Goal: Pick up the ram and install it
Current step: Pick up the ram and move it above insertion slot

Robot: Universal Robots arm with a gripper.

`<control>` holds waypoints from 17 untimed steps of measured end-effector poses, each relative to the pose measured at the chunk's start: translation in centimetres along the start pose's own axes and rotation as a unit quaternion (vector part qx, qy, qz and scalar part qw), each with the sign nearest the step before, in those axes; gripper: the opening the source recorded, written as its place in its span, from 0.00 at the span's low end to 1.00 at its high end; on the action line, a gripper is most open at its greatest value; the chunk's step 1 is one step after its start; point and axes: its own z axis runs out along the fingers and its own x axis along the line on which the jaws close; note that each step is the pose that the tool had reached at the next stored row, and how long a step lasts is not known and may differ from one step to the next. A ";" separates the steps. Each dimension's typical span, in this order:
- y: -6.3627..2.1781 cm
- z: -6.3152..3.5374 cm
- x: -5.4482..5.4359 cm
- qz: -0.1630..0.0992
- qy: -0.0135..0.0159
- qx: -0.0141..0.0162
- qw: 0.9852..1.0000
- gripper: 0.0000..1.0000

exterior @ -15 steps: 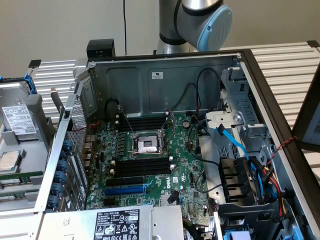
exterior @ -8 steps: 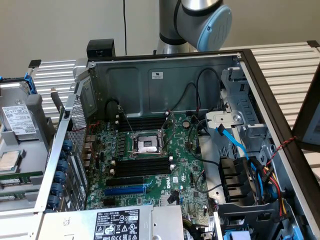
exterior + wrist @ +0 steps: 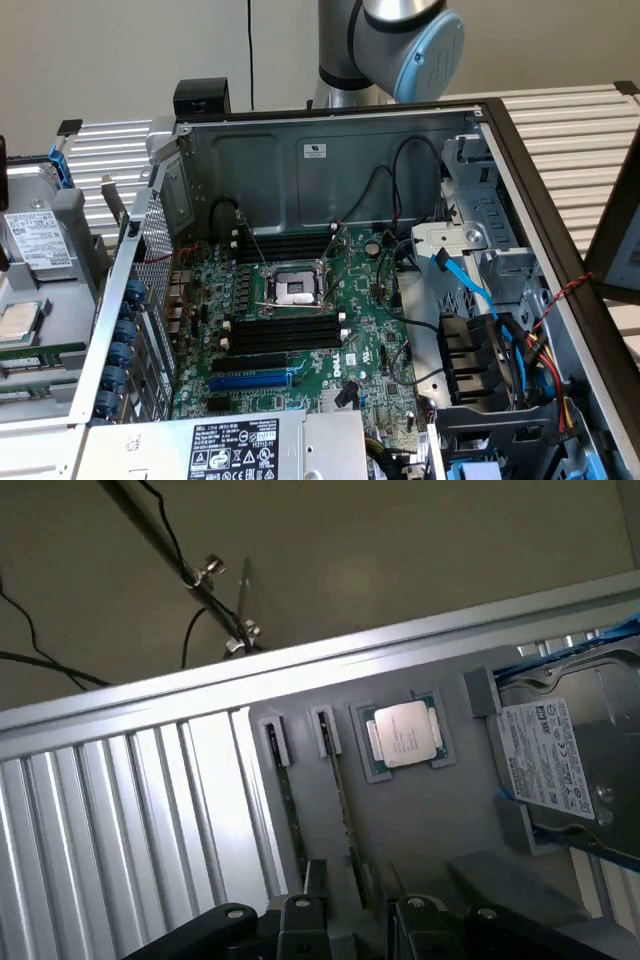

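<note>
Green ram is standing on edge in a holder on the grey tray, just beside the processor. 2nd stick is standing parallel on the ram's other side. Hard drive is lying in the same tray, beyond the processor. Gripper is hanging over the ram's end w/ fingers standing apart, nothing clamped; contact w/ ram: can't tell. Open pc case is sitting mid-scene, motherboard lying inside, arm rising behind the far wall.
</note>
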 end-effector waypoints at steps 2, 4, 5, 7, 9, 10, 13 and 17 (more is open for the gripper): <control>-0.02 0.32 0.0 -0.018 0.001 0.000 1.000 0.32; -0.03 0.66 0.0 -0.036 0.002 -0.001 0.999 0.32; -0.04 0.84 0.0 -0.045 0.003 -0.001 0.999 0.32; -0.07 1.21 0.0 -0.064 0.004 -0.001 0.998 0.32; -0.08 1.57 0.0 -0.082 0.005 -0.001 0.997 0.32; -0.09 1.74 0.0 -0.090 0.005 -0.001 0.996 0.32; -0.12 2.25 0.0 -0.104 0.006 -0.002 0.995 0.32; -0.23 2.96 0.4 -0.110 0.006 -0.002 0.994 0.32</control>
